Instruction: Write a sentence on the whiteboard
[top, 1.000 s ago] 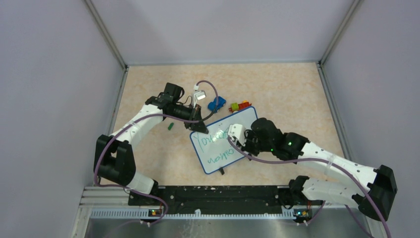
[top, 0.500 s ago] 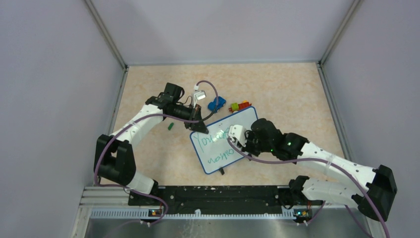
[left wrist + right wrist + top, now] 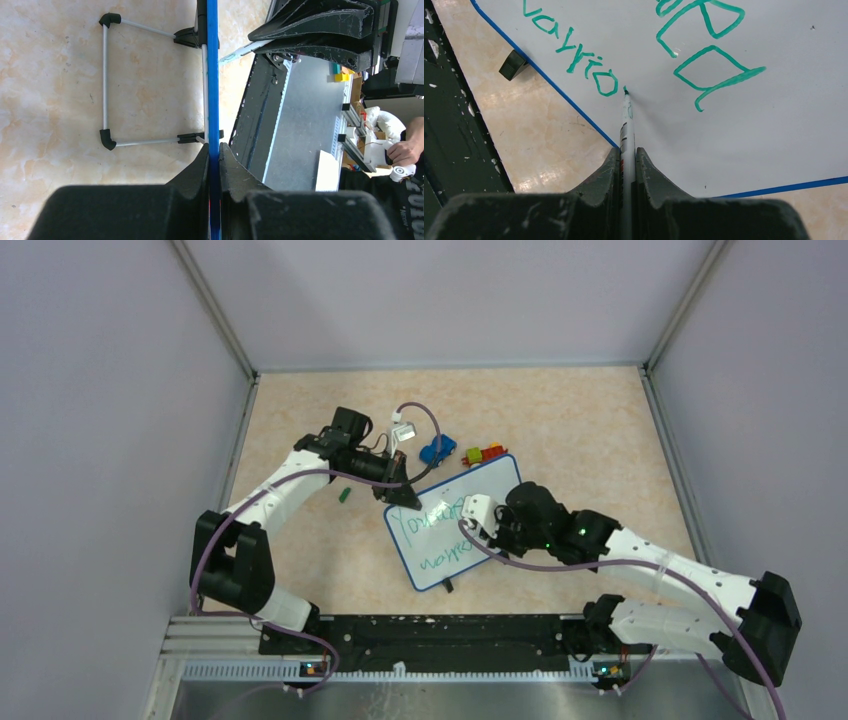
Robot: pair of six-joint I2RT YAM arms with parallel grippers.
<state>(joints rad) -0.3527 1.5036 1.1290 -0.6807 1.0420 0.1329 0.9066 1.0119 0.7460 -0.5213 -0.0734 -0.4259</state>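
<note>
On the whiteboard, the right gripper pinches a marker at the sentence, while the left gripper clamps its rim.

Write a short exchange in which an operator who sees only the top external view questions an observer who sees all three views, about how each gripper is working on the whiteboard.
Operator: Is the left gripper actually clamping the whiteboard, or just resting beside it?
Observer: Clamping. Its wrist view looks along the board edge-on, with both fingers shut on the blue rim.
Operator: What is in the right gripper? The arm hides it from me.
Observer: A slim marker. Its green tip appears to touch the board just past the last letter of the sentence's lower line, close to the rim.
</note>
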